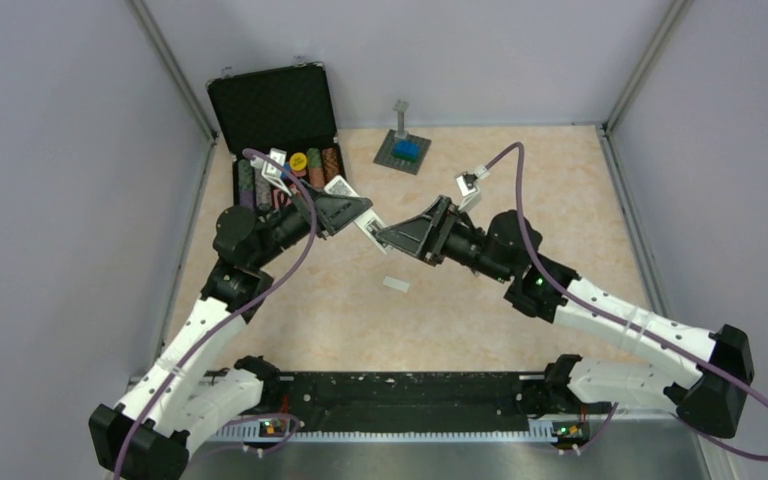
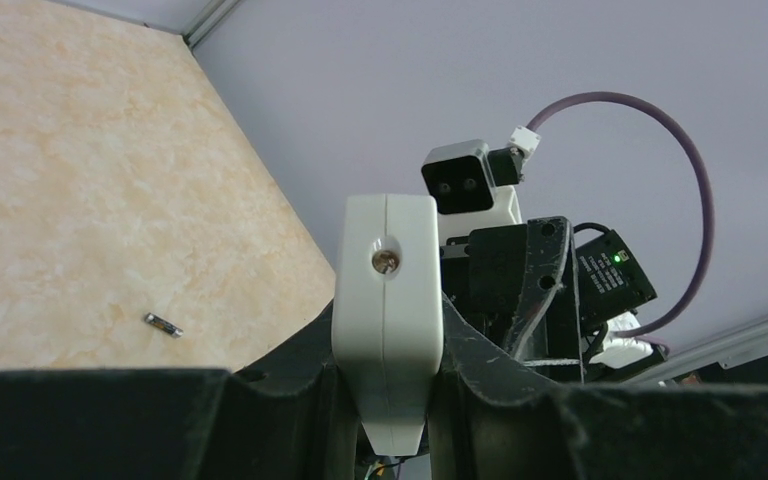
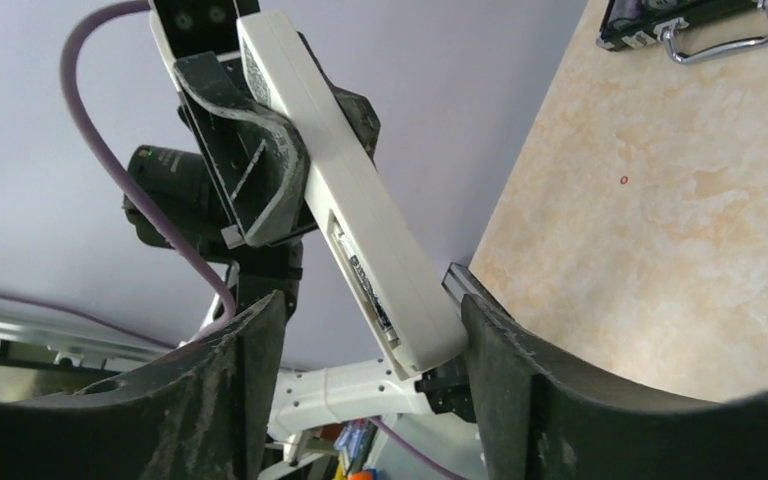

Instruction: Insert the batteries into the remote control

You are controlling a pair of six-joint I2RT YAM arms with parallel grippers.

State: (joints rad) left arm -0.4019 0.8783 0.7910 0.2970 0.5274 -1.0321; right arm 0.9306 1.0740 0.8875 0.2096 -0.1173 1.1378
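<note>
My left gripper [image 1: 353, 217] is shut on the white remote control [image 1: 369, 231] and holds it in the air above the table's middle. In the left wrist view the remote [image 2: 385, 290] stands end-on, clamped between the jaws. In the right wrist view the remote [image 3: 345, 190] slants down between my open right gripper's [image 3: 372, 370] fingers, its lower end against the right finger [image 3: 505, 370]. Its open compartment shows a dark battery [image 3: 368, 290] inside. A second battery [image 2: 162, 324] lies on the table. My right gripper [image 1: 392, 238] faces the remote's end.
A small white cover plate [image 1: 397, 285] lies on the table below the grippers. An open black case [image 1: 278, 105] with poker chips stands at the back left, its handle showing in the right wrist view [image 3: 720, 35]. A grey plate with a blue block [image 1: 404, 150] sits at the back.
</note>
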